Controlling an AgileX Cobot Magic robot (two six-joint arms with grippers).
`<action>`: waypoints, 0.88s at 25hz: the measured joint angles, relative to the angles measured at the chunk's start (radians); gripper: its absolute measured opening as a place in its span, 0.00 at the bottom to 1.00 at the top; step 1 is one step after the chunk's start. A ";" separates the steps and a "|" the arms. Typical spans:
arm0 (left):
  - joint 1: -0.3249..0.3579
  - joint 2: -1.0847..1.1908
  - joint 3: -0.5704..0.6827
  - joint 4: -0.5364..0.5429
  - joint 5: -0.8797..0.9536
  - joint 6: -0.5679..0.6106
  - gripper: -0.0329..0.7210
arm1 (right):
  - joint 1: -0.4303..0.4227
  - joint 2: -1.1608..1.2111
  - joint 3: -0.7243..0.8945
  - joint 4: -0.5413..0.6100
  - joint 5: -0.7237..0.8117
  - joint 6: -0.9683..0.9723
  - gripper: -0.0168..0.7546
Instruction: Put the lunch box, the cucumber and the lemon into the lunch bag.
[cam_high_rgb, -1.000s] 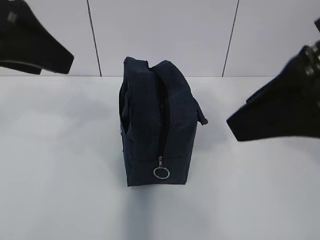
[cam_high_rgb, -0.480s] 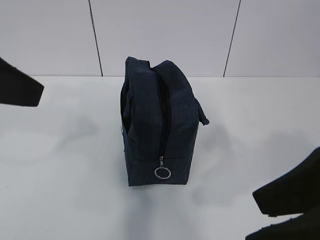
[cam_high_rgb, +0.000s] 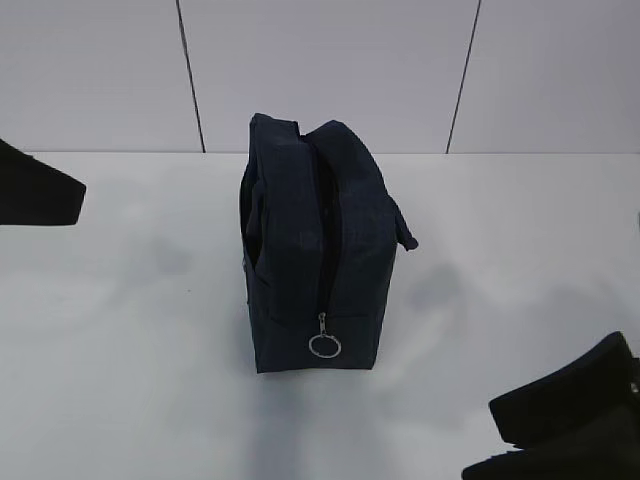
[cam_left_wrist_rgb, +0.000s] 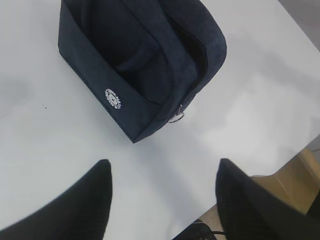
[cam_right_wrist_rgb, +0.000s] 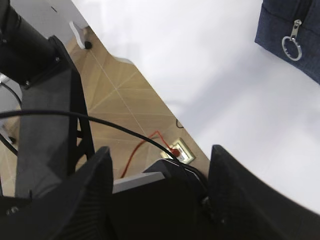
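Observation:
The dark navy lunch bag (cam_high_rgb: 315, 260) stands upright in the middle of the white table, its silver ring zipper pull (cam_high_rgb: 324, 346) hanging at the near end. It also shows in the left wrist view (cam_left_wrist_rgb: 140, 60) and, as a corner with the ring (cam_right_wrist_rgb: 291, 47), in the right wrist view. My left gripper (cam_left_wrist_rgb: 162, 170) is open and empty, above the table short of the bag; it shows at the left edge of the exterior view (cam_high_rgb: 70, 195). My right gripper (cam_right_wrist_rgb: 160, 155) is open and empty, at the table's near right edge (cam_high_rgb: 478, 440). The lunch box, cucumber and lemon are out of view.
The white table (cam_high_rgb: 120, 380) ends close under my right gripper; beyond its edge are a wooden floor, a floor socket with a red cable (cam_right_wrist_rgb: 177, 149) and black robot frame parts (cam_right_wrist_rgb: 40, 100). A panelled wall stands behind the table.
My right gripper has dropped from mid-right beside the bag to the bottom right corner. My left gripper has pulled down and out to the left edge. The bag has not moved.

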 joint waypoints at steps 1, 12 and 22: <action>0.000 0.000 0.002 0.002 -0.006 0.000 0.65 | 0.000 0.012 0.003 0.016 -0.010 -0.002 0.64; 0.000 0.000 0.002 0.002 -0.075 0.002 0.64 | 0.011 0.201 -0.002 0.190 -0.140 -0.076 0.64; 0.000 0.000 0.002 0.002 -0.157 0.002 0.64 | 0.171 0.265 -0.003 0.216 -0.533 -0.081 0.59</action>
